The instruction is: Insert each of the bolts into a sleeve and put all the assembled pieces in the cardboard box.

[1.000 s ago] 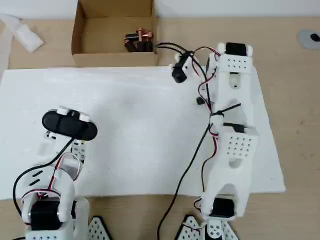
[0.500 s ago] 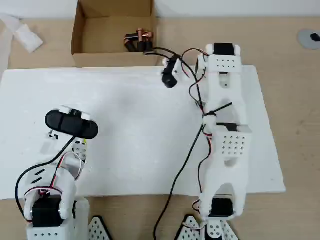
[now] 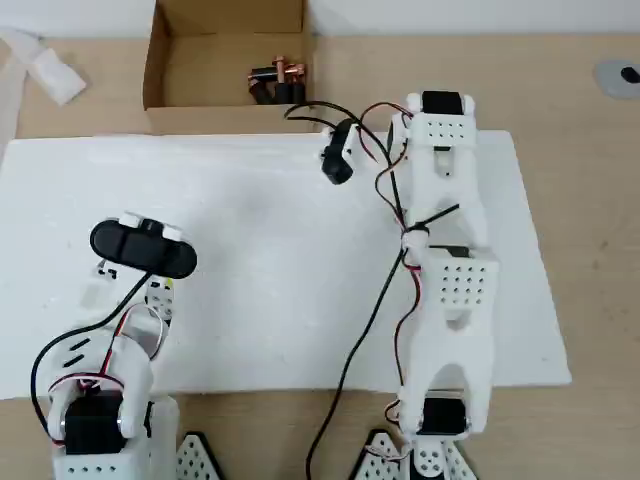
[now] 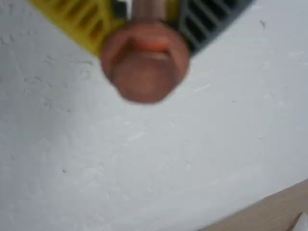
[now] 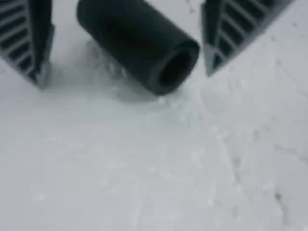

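Bolt [image 4: 144,72] is pinched in the left gripper [image 4: 147,45], squeezed between the yellow finger and the black one, with its coppery head facing the wrist camera. It's held up off the white foam sheet [image 4: 144,168], well apart from the cardboard box [image 3: 230,120], probably so it can be aimed at a bore instead of dragged over the foam. How much shank is left free can't be made out.

A black sleeve [image 5: 137,43] is lying on its side on the sheet, open end showing, and it's straddled by the right gripper [image 5: 127,67]. The fingers are spread wide with a gap on either side, so nothing is gripped there yet. Going by where the right arm sits, that spot is near the box, just off its right front corner.

A few finished pieces [image 3: 278,80] are already piled inside the box against its right wall.

Next the sleeve probably needs to be clamped, so it's kept steady for the bolt. Since it's round, it could easily be nudged into a roll.
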Motion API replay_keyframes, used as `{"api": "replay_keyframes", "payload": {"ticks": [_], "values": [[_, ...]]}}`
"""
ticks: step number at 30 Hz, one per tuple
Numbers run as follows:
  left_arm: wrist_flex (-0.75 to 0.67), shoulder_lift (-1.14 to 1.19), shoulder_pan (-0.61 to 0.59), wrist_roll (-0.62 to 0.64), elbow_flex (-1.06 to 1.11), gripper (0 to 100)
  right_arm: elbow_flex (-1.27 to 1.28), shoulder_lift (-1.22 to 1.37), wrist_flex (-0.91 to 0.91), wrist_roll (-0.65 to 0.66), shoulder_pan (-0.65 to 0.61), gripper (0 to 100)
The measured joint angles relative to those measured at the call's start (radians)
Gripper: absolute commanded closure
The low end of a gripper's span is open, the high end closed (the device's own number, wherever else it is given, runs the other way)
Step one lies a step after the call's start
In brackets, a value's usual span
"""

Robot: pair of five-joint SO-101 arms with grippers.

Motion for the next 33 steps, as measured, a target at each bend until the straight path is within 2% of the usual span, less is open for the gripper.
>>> {"api": "replay_keyframes", "payload": {"ticks": [11,17,22,33], "values": [[0.000,0.000,0.000,0.000,0.000,99,-0.025,0.012,0.002,0.000,0.000,75.3],[0.000,0.000,0.000,0.000,0.000,99,-0.041,0.018,0.000,0.000,0.002,91.3],[0.000,0.000,0.000,0.000,0.000,99,-0.049,0.028,0.000,-0.006,0.002,98.2],[0.000,0.000,0.000,0.000,0.000,99,-0.089,0.040,0.000,-0.071,0.000,98.7]]}}
